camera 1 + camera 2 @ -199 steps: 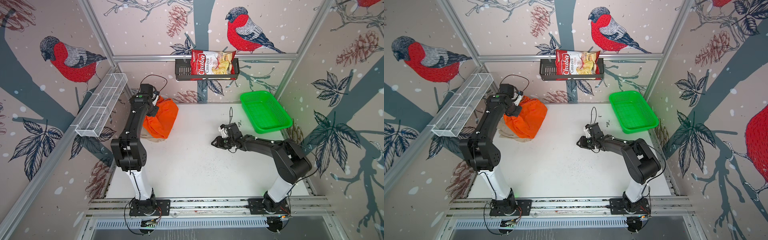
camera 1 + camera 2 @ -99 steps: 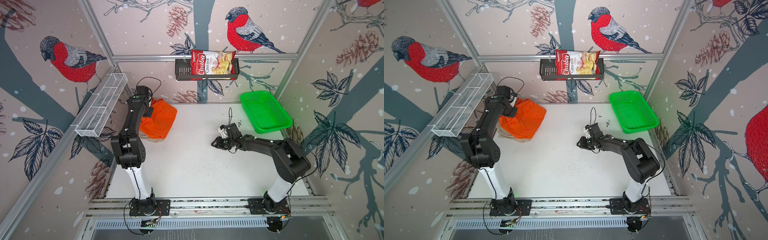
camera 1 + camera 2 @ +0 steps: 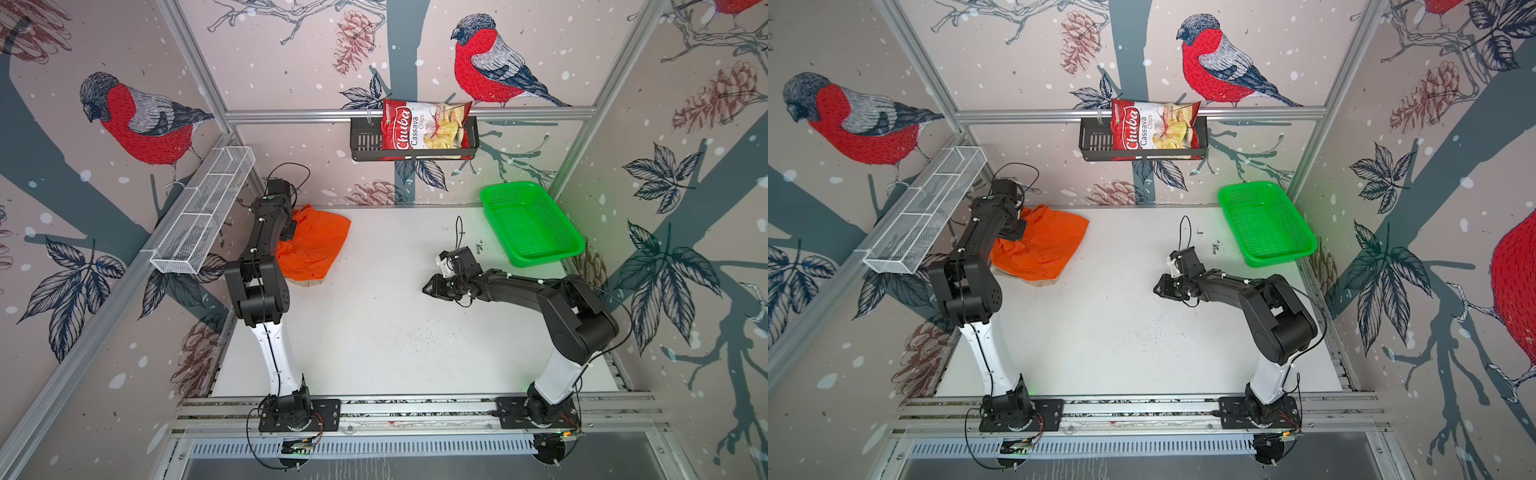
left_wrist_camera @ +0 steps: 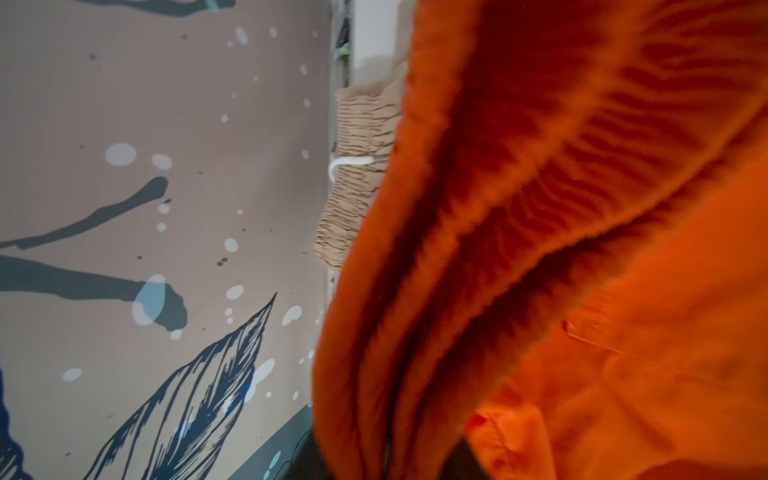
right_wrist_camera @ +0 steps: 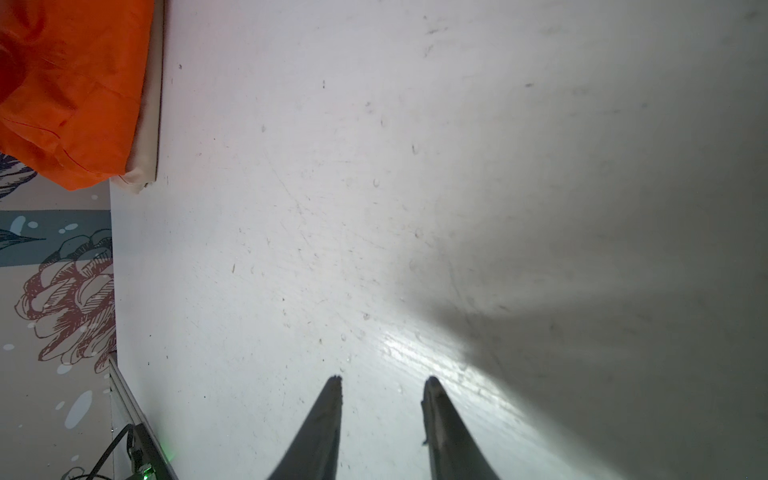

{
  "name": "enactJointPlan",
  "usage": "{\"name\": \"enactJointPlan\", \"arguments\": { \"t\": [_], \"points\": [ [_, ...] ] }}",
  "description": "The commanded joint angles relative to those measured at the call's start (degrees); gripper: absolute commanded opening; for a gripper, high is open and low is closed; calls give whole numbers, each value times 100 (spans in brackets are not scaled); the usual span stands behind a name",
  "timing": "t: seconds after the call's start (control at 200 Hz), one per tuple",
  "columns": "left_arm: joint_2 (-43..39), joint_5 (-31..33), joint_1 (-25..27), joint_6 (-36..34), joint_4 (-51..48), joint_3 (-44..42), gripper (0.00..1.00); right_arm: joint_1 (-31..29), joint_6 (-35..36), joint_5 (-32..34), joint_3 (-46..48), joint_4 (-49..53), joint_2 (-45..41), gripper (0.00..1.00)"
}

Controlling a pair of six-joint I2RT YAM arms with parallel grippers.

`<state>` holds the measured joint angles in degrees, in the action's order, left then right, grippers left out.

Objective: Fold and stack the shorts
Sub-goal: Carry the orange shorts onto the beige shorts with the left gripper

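The orange shorts lie spread over the beige shorts at the table's back left, near the wall. Only a thin beige strip shows under their near edge. My left gripper is at the orange waistband end. In the left wrist view orange cloth covers the jaws, so their state is hidden. Behind it show the beige waistband and a white drawstring. My right gripper hovers low over bare table at centre right, open and holding nothing.
A green mesh basket stands at the back right corner. A white wire shelf hangs on the left wall beside my left arm. A black rack with a chip bag hangs on the back wall.
The orange shorts have come down from a raised bunch and now lie flatter on the beige pair. My left gripper has moved back toward the left wall. The right arm has not moved.
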<state>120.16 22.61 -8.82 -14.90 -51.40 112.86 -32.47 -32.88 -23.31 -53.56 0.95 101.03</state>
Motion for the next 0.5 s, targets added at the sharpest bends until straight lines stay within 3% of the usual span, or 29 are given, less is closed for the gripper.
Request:
{"name": "enactJointPlan", "arguments": {
  "t": [0.0,0.07,0.145,0.315,0.495],
  "points": [
    [-16,319,-50,407,16,159,54,-5,89,47,-36,4,26,35],
    [-107,354,-61,514,-2,248,65,-10,88,46,-54,10,40,35],
    [-245,327,-61,621,-28,317,71,-14,89,46,-73,2,56,35],
    [-704,-273,56,913,-116,236,74,-60,58,45,-159,-16,122,35],
    [-1000,-1004,449,935,431,-546,74,-176,25,65,-311,-51,156,35]
  ]
}}
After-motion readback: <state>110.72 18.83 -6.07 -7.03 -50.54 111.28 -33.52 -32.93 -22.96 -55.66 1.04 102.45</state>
